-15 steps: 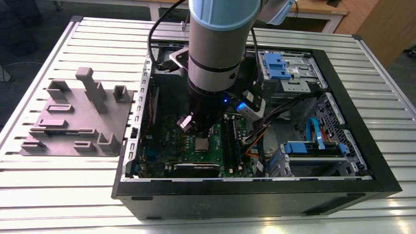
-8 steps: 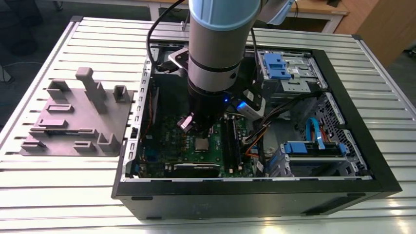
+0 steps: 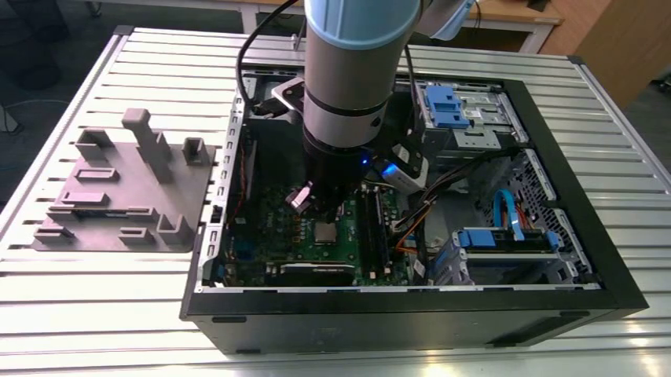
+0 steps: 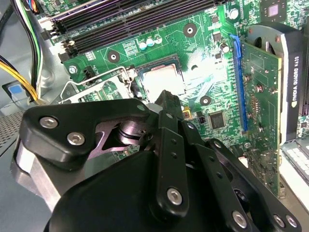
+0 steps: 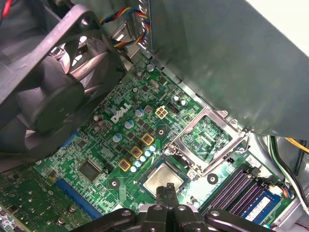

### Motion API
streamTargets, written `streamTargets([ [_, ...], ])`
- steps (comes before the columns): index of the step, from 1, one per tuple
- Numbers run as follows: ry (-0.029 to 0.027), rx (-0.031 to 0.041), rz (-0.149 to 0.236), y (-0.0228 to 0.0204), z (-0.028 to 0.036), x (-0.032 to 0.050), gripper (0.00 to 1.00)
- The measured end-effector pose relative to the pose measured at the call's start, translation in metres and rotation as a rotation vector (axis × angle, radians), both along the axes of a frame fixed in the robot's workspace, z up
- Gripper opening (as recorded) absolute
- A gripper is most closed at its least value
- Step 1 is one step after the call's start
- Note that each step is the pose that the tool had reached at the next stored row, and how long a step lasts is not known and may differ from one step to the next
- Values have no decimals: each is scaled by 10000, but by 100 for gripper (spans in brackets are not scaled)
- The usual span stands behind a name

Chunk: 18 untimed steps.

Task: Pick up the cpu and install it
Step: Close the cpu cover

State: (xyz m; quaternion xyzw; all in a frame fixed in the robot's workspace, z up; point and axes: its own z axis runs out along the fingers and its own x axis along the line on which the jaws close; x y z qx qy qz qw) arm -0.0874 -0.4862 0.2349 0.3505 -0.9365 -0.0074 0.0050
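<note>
The cpu [image 3: 326,231] lies flat in its socket on the green motherboard [image 3: 262,228] inside the open computer case, its silvery top showing in both wrist views [image 4: 164,79] [image 5: 164,179]. The shiny socket frame [image 5: 210,137] stands swung open beside it. My gripper [image 5: 169,189] hangs just above the cpu's edge, its two thin fingertips [image 4: 167,99] pressed together with nothing between them. In the exterior view the arm reaches straight down into the case and the gripper [image 3: 323,212] ends right over the chip.
A grey plastic plate with upright blocks [image 3: 115,188] sits on the slatted table at the exterior view's left. Around the socket are memory sticks [image 4: 120,24], a graphics card [image 4: 260,96], a black fan [image 5: 48,82], coloured cables [image 3: 419,220] and blue drive bays [image 3: 504,239].
</note>
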Motion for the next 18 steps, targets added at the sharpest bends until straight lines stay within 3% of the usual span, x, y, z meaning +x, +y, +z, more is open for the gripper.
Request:
streamTargets([
  [4,0,-1,140,0,0,0,10],
  [8,-3,1,796,0,0,0,10],
  [9,-27,21,883,0,0,0,10],
  [10,-65,73,931,0,0,0,10],
  [11,-98,175,958,0,1,0,10],
  [12,-118,300,978,0,0,1,10],
  [14,-131,450,992,0,1,6,10],
  [18,-135,478,995,0,-2,27,10],
])
